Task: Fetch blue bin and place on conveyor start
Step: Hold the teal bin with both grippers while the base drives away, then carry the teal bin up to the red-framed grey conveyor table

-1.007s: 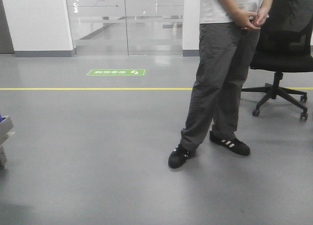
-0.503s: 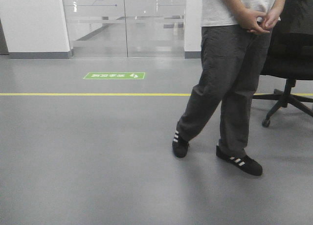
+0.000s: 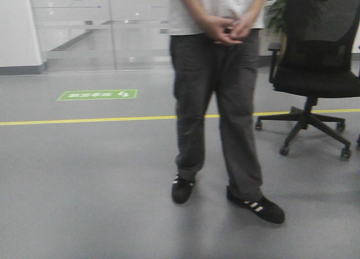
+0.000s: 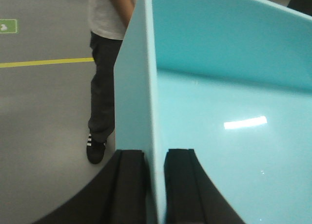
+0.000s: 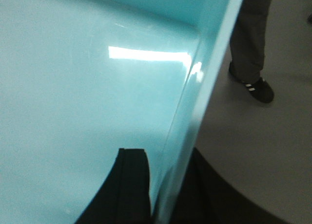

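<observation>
The blue bin (image 4: 229, 117) is a light turquoise tub held up off the floor between both arms. In the left wrist view my left gripper (image 4: 155, 158) is shut on the tub's left wall, one black finger outside and one inside. The right wrist view shows the same blue bin (image 5: 87, 97), with my right gripper (image 5: 163, 160) shut on its right wall in the same way. Neither the tub nor either gripper appears in the front view. The conveyor start is out of view.
A person (image 3: 216, 101) in dark trousers and black shoes stands close ahead on the grey floor. A black office chair (image 3: 315, 73) is to the right. A yellow floor line (image 3: 84, 121) and a green floor sign (image 3: 97, 94) lie before a glass partition.
The front view has swung to the right: the person has shifted from right of centre to the middle, the chair shows more fully, and the green sign has slid left.
</observation>
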You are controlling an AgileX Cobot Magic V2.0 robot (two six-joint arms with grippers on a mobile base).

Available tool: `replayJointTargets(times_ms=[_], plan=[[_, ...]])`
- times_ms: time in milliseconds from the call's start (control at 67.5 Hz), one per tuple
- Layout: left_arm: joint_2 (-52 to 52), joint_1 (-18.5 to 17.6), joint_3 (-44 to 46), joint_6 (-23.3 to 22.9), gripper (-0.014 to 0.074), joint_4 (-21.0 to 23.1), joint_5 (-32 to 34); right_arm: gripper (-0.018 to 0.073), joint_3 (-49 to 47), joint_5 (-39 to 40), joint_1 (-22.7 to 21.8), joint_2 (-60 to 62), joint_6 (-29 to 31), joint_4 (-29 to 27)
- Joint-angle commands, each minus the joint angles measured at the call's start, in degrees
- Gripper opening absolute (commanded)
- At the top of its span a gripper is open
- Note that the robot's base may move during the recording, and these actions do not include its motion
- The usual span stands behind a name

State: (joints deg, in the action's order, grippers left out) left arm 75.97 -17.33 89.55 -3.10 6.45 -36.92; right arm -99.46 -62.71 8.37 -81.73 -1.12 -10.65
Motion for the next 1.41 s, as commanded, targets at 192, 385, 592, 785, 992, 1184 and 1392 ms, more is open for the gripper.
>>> replayJointTargets(times_ms=[192,385,592,785,992,1184,1392], plan=[[-0.7,-0.1,0.4,-0.5,-0.0111,0.7,3.4,-0.0151,-0.4,8.9,-0.2,0.7,2.1,1.9],[-0.7,-0.1,0.4,-0.5,-0.0111,0.7,3.4,-0.0151,-0.4,14.4,-0.2,0.7,2.1,1.9],[-0.7,-0.1,0.4,-0.5,-0.0111,0.3,3.4,-0.0151,-0.4,17.2,-0.2,0.7,2.1,1.9],[-0.7,-0.1,0.4,-0.5,-0.0111,-0.1,3.4,-0.0151,-0.4,17.3,-0.2,0.7,2.1,1.9],[-0.7,-0.1,0.4,-0.5,-0.0111,-0.4,3.4,-0.0151,-0.4,17.3,-0.2,0.7,2.1,1.9],[-0.7,-0.1,0.4,-0.5,-0.0111,-0.6,3.4,-0.0151,-0.4,17.3,-0.2,0.7,2.1,1.9],[-0.7,-0.1,0.4,-0.5,-0.0111,-0.6,3.4,-0.0151,-0.4,17.3,-0.2,0.7,2.1,1.9]])
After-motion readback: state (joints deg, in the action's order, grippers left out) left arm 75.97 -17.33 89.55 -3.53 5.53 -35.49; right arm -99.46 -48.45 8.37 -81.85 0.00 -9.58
